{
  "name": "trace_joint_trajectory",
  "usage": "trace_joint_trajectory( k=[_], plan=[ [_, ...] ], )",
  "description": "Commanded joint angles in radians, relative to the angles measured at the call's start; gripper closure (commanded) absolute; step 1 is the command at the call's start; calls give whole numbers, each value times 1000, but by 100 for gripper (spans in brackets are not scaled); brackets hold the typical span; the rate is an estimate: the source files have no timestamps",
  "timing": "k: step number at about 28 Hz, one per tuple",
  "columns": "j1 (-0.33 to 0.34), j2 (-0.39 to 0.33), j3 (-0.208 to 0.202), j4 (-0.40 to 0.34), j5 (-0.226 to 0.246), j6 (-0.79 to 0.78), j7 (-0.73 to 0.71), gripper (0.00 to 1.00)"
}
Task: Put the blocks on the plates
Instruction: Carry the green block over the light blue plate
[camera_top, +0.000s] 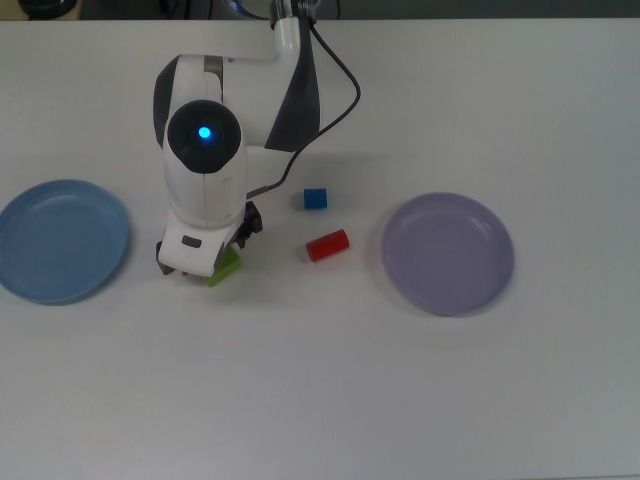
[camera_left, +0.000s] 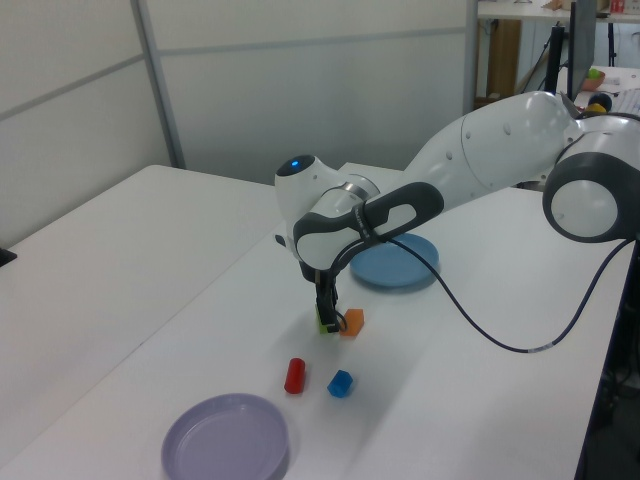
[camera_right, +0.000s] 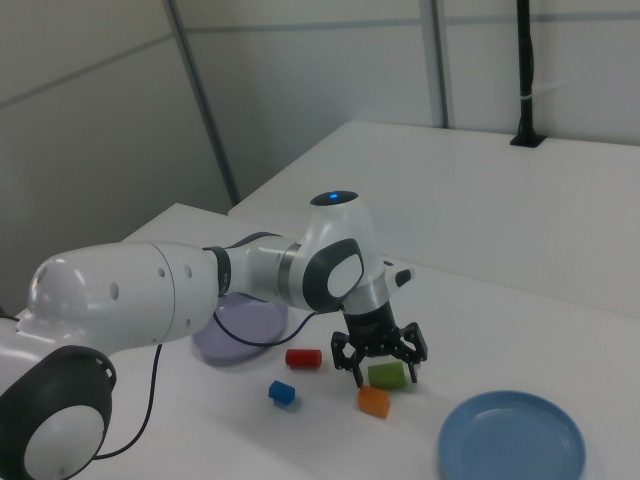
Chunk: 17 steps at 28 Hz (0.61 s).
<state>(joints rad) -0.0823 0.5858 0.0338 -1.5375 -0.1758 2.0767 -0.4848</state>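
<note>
The gripper (camera_right: 382, 366) stands low over the bench (camera_top: 320, 400), its open fingers straddling the green block (camera_right: 386, 375), orange block (camera_right: 374, 401) just beside.

The green block (camera_right: 386, 375) lies flat on the table between the open fingers of the claw (camera_right: 381, 366) — only one corner (camera_top: 229, 266) shows in the top view. The orange block (camera_right: 374, 401) sits just beside the claw. The red cylinder (camera_top: 327, 245) lies on its side near the claw, the blue cube (camera_top: 315, 198) close to it. The blue plate (camera_top: 62, 240) and lavender plate (camera_top: 448, 253) sit on opposite sides of the claw — both bare.
</note>
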Motion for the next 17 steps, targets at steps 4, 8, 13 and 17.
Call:
trace_joint_trajectory(
  k=[4, 8, 13, 17],
  plan=[
    [12, 6, -9, -6, -17, 45, 15, 36],
    [12, 5, -9, -6, -10, 43, 25, 78],
    [9, -3, -8, 2, -2, 37, 34, 91],
    [-4, -37, -8, 2, 30, 22, 41, 91]
  ],
)
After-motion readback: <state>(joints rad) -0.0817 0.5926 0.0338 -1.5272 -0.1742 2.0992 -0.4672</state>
